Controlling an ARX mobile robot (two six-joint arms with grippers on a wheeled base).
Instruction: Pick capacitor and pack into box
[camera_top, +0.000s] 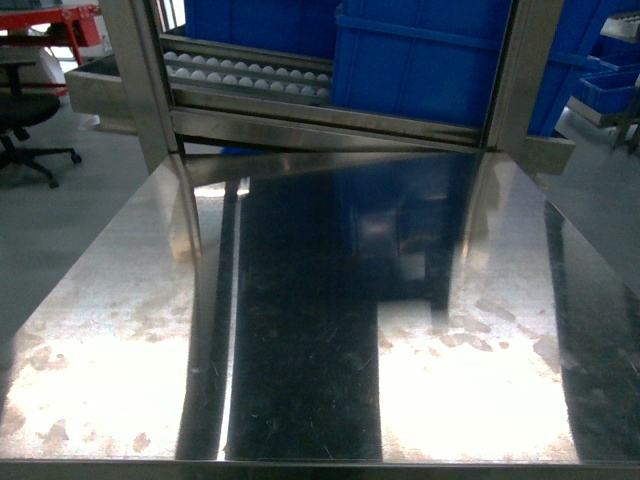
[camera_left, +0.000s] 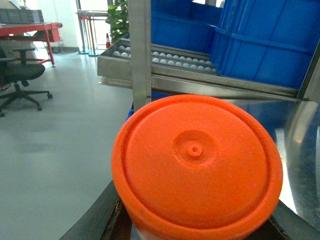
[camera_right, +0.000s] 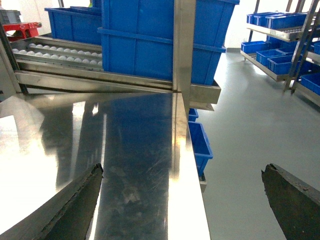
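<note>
The orange-red rounded plastic capacitor (camera_left: 196, 167) fills the lower centre of the left wrist frame, its flat face with a small central dimple turned to the camera. It sits between the dark fingers of the left gripper (camera_left: 195, 227), whose tips show only as black edges at the lower left and lower right of that frame; the left gripper looks closed on the piece, though the contact itself is hidden behind it.

The right gripper (camera_right: 182, 205) stands wide and holds nothing, its dark fingers (camera_right: 75, 205) at the lower left and lower right of the right wrist frame, over the right edge of the shiny steel table (camera_top: 300, 330).

The pale pink box appears in no view, so its place cannot be told. The head frame shows the bare reflective table, with large blue plastic bins (camera_top: 420, 60) on a roller rack (camera_top: 245, 72) along the upper edge, and neither arm.

The likely risks: the capacitor slipping from a grip that cannot be checked, or the left arm moving blind, since the piece blocks much of its camera and glare washes out the table's lower part
</note>
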